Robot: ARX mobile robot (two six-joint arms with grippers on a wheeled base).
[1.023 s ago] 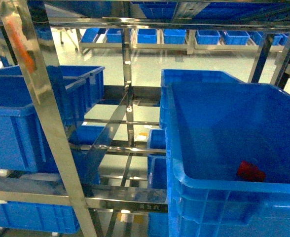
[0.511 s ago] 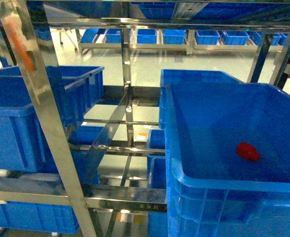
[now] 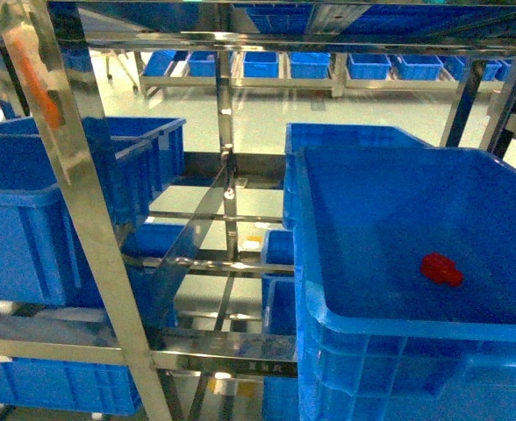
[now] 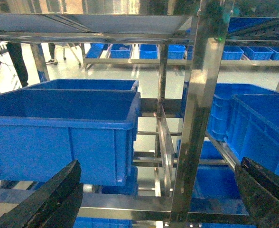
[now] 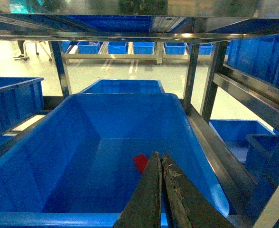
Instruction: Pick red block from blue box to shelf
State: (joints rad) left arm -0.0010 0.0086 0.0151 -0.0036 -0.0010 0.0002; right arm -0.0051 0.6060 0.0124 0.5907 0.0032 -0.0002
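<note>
The small glossy red plastic block [image 3: 440, 269] lies alone on the floor of a large dark blue plastic crate [image 3: 315, 289] that sits on a tier of the tall stainless-steel shelf [image 3: 82, 219], toward the crate's right wall and nearer its front rim than its back. No turquoise tub shows anywhere, and the block is not yet delivered to the rack.

The right gripper [image 5: 161, 190] hangs above the crate's front rim with its two dark fingers pressed flat together and nothing between them; the block sits just beyond their tips, untouched. The left gripper [image 4: 158, 199] is spread wide and empty, its fingers at the bottom corners of its own view, facing another dark blue crate [image 4: 63, 137] on the shelf's left side.

What remains, I'd judge, is to grasp the block and move it to the shelf, the right arm keeping clear of the front rim and the steel bar overhead. The shiny upright [image 5: 210, 80] beside the crate's right wall is the nearest thing to clip.
</note>
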